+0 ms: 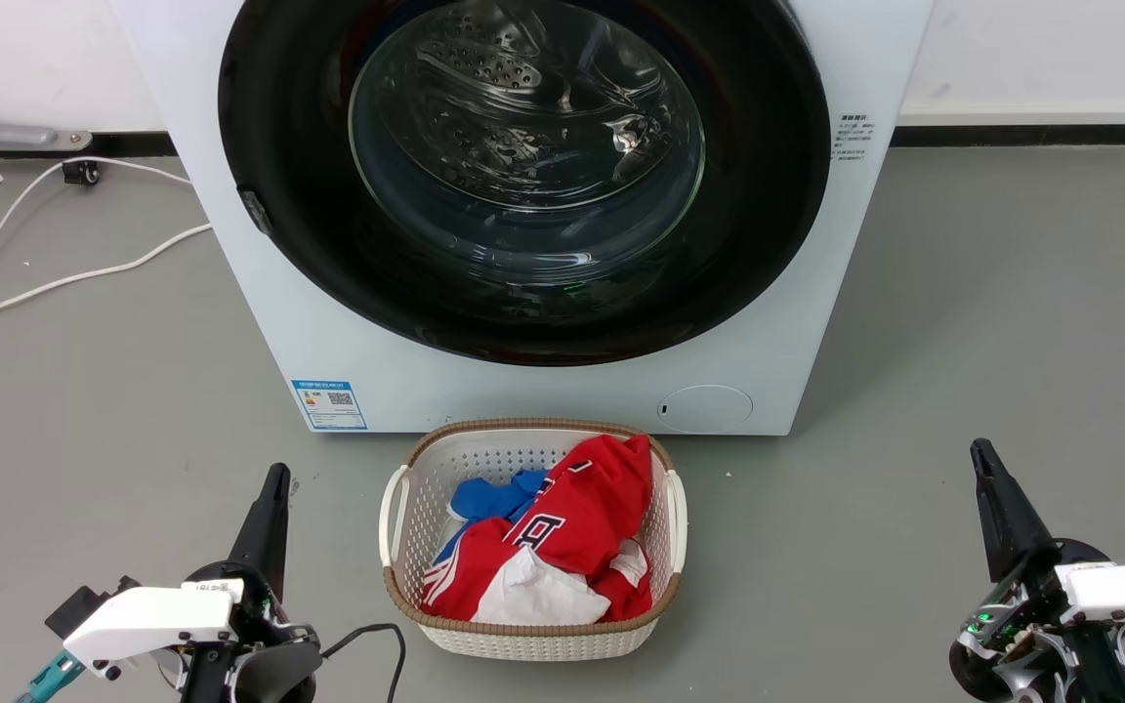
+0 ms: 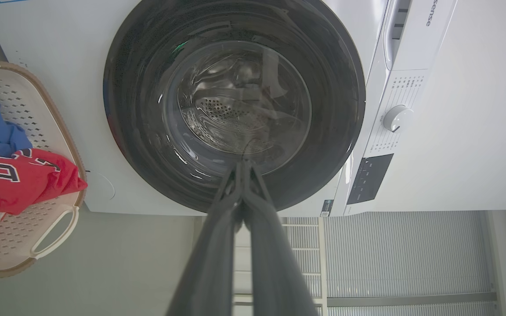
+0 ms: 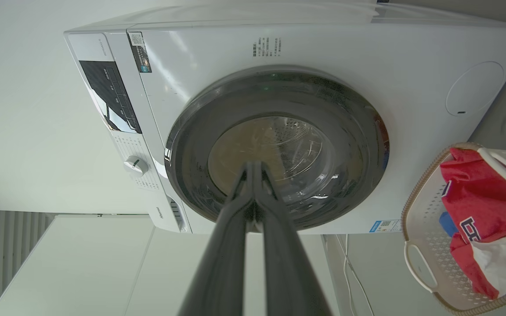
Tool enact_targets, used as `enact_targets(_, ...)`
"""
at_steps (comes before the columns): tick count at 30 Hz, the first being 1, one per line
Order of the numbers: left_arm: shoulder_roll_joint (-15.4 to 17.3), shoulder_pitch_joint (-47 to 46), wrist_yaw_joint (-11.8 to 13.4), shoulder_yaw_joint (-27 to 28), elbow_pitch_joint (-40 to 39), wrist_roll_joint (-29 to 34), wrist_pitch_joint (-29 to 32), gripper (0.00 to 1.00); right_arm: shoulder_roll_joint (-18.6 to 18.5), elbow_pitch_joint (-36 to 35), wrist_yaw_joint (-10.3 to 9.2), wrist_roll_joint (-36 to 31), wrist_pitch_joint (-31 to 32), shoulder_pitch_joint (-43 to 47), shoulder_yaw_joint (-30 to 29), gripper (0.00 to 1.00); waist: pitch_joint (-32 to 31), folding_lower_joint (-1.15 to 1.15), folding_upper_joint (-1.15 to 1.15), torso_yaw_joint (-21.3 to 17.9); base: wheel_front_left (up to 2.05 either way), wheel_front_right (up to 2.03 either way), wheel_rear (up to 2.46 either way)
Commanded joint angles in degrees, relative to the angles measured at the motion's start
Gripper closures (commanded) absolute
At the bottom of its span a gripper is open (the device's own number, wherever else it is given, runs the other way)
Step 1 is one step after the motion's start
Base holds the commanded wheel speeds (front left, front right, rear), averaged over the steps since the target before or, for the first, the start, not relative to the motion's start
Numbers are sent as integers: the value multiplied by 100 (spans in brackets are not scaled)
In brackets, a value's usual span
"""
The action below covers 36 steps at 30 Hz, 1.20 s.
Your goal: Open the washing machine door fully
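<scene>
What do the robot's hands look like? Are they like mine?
No! Each has two long dark fingers narrowing to a point, like a beak. Behind the left gripper sits a white shell with a small label, a looping black cable and a teal piece. The right gripper has a white shell too, plus a green light and silvery metal parts.

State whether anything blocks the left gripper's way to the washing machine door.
Nothing visible stands between the left gripper and the washing machine door. The laundry basket sits to the gripper's right, seemingly lower than the door's bottom rim.
</scene>
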Motion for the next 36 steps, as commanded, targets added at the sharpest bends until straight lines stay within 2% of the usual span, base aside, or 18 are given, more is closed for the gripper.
enact_targets(1, -5, -40, -29, 10, 3, -7, 13, 100, 17, 8, 0, -47, 14, -70, -7, 100, 0, 0, 0, 0, 0, 0, 0)
enact_targets(21, -5, -39, -29, 10, 3, -8, 13, 100, 30, 8, 0, -50, 29, -71, -23, 100, 0, 0, 0, 0, 0, 0, 0)
enact_targets(22, 0, -1, 1, 0, 1, 0, -3, 0, 9, 1, 0, -28, 6, -1, -17, 0, 0, 0, 0, 0, 0, 0, 0)
enact_targets(24, -10, 62, 8, -14, 83, 2, -12, 0, 16, 81, -1, -31, -3, 65, -8, 0, 0, 0, 0, 0, 0, 0, 0)
enact_targets(25, -18, 122, 9, -19, 141, 2, -12, 100, 22, 139, -2, -31, -3, 119, -6, 100, 0, 0, 0, 0, 0, 0, 0)
enact_targets(26, -23, 160, 9, -28, 165, 6, -23, 0, 25, 165, -3, -39, -13, 156, -5, 0, 0, 0, 0, 0, 0, 0, 0)
enact_targets(31, -21, 204, 7, -54, 50, 123, -173, 0, 27, 109, -3, -217, -162, 217, -32, 0, 4, 0, 0, 0, 0, 0, 0)
enact_targets(36, -19, 219, 17, -9, -57, 543, -315, 0, 28, 6, -2, -725, -300, 258, -108, 0, 10, 0, 0, 1, 0, 0, 0)
